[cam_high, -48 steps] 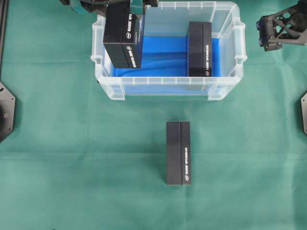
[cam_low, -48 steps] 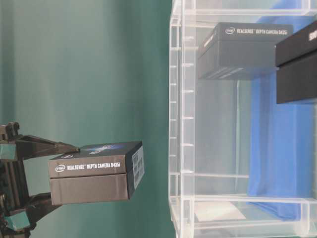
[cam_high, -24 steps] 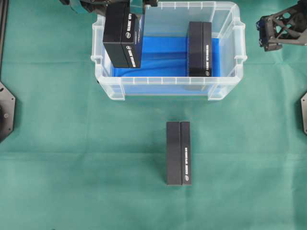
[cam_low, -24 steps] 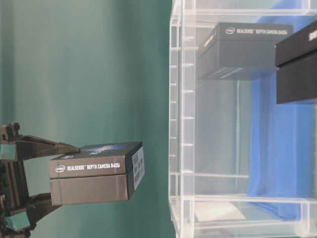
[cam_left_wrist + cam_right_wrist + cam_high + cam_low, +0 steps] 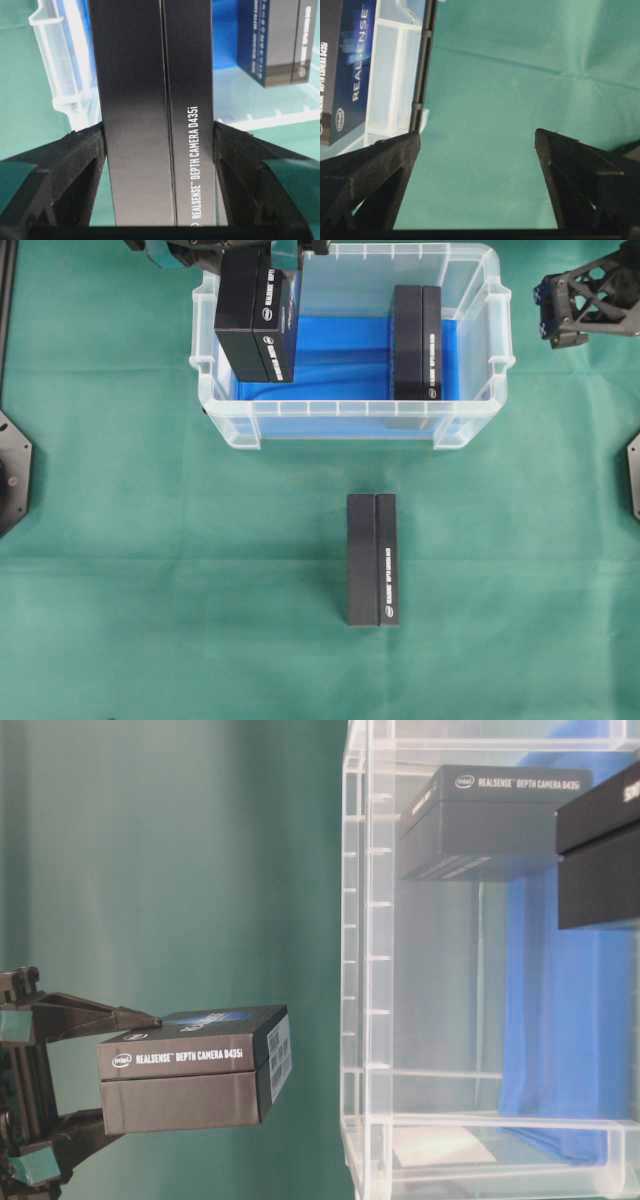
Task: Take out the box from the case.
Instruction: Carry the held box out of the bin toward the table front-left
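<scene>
Gripping a black RealSense D435i box [image 5: 155, 110] between its two fingers, the left gripper [image 5: 159, 150] has its pads pressed flat against the box's two broad faces, one finger [image 5: 65, 170] on each side, jaws partly spread to the width of the box. In the left wrist view the box stands on end between the pads and runs up and away from them, its white lettering reading along its length. In the overhead view this held box [image 5: 255, 325] sits over the left part of the case [image 5: 350, 420], raised above the blue cloth [image 5: 340, 350] that lines the bottom, with the arm coming in from the upper left edge. In the table-level view the box [image 5: 190, 1080] appears clamped between the finger ends, clear of the case wall [image 5: 365, 970].

The right gripper [image 5: 477, 145] hangs outside the case, off its right end, with its jaws spread wide and only green cloth [image 5: 490, 100] between them; it holds nothing. In the overhead view it [image 5: 585, 300] is at the upper right, apart from the case rim.

Three black boxes are in view in all: the one in the left gripper, a second box [image 5: 415, 340] standing on the blue cloth in the right part of the case, and a third box [image 5: 372, 560] lying on the green table cloth in front of the case, well apart from it. One case, two grippers.
</scene>
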{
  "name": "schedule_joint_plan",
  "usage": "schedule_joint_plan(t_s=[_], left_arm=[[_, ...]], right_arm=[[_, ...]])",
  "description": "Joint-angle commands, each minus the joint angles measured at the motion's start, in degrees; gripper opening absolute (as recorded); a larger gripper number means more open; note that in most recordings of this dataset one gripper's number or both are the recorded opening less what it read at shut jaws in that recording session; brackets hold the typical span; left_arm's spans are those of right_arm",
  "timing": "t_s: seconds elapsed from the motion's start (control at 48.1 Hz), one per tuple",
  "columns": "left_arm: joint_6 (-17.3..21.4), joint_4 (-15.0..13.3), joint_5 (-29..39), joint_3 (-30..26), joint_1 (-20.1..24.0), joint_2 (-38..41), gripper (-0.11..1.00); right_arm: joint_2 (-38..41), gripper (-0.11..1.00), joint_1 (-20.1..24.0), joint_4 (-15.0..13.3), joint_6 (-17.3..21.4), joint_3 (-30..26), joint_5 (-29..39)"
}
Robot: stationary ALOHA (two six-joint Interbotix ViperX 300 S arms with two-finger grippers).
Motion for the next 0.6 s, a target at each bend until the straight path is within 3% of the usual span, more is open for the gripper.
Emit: schedule_joint_plan(t_s=[0.0,0.353,0.582], left_arm=[[-0.09,0.26,-0.18,-1.49,-0.26,-1.85,0.63],[-1.67,0.70,0.00,-1.05,-3.69,-2.11,0.63],[-6.86,2.99,0.00,0.70,-9.23,-2.90,0.63]], right_arm=[[-0.62,0.94,0.18,-0.18,0.00,-0.62,-0.18],[-0.62,0.94,0.26,-0.44,-0.09,-0.62,-0.18],[-0.62,0.94,0.62,-0.44,-0.09,-0.62,-0.18]])
